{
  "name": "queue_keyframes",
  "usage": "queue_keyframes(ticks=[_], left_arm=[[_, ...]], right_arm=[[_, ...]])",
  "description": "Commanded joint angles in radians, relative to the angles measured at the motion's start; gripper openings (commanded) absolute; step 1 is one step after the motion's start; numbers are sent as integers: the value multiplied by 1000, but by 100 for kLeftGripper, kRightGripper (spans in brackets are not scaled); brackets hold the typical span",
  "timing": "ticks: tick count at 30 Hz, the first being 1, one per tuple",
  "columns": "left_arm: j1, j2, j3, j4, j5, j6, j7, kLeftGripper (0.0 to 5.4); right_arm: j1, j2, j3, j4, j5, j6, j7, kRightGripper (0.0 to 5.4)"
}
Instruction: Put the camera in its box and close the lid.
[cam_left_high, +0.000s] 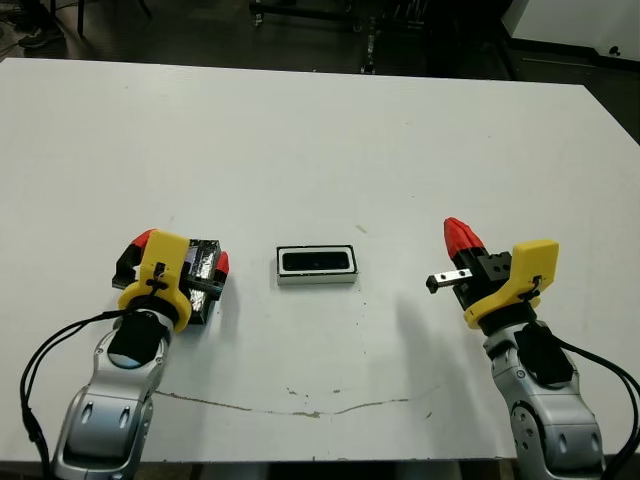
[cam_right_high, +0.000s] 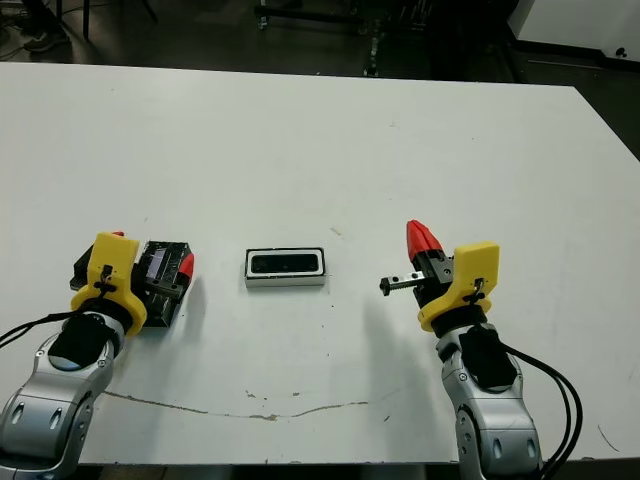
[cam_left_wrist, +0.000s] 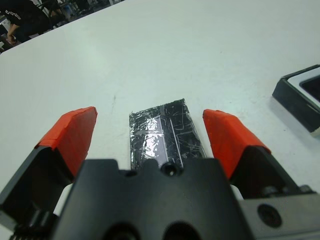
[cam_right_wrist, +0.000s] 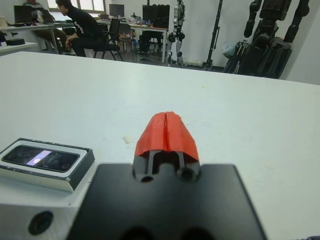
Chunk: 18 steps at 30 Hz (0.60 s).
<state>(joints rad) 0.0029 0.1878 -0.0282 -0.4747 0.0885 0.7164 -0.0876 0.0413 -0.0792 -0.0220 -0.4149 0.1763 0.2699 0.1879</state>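
The white-rimmed box (cam_left_high: 316, 279) sits at mid-table with the black camera (cam_left_high: 316, 261) lying inside it; the right wrist view shows the camera (cam_right_wrist: 40, 157) too, filling the tray. The glossy black lid (cam_left_wrist: 165, 137) with its pale stripe lies flat on the table to the left. My left gripper (cam_left_high: 183, 252) is open and straddles the lid, one red finger on each side with a gap to it. My right gripper (cam_left_high: 460, 238) hovers to the right of the box, red tips pressed together and holding nothing.
A thin crack line (cam_left_high: 300, 410) runs along the table near its front edge. A tiny pale scrap (cam_left_high: 362, 229) lies just beyond the box. People sit at desks (cam_right_wrist: 75, 30) far beyond the table, with dark equipment stands (cam_right_wrist: 270, 35) nearby.
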Motion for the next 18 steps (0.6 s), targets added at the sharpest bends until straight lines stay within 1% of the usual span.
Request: queue_keyframes(ticks=[1,5,8,9,11,12,18], left_arm=[[18,7,-8,37,15,40,5,540],[28,3,2,43,-5,28,-6,540],[40,-6,33,39,-55,18,-33,540],[39,-17,64,34,-99,40,-53,540],[34,-20,111,24,-167,87,-84,540],[30,-17,128,17,-191,113,-94,540],[4,27,185,-39,-291,261,-126,540]], right_arm=[[10,-5,-6,1,4,-8,-5,1],[10,-2,-5,0,8,-6,-7,1],[11,-3,-3,-3,6,-2,-10,1],[11,-4,-2,-2,6,-4,-8,1],[11,-7,0,-3,4,-4,-5,1],[12,-7,1,-4,4,-2,-6,1],[14,-2,5,-3,13,1,-4,1]])
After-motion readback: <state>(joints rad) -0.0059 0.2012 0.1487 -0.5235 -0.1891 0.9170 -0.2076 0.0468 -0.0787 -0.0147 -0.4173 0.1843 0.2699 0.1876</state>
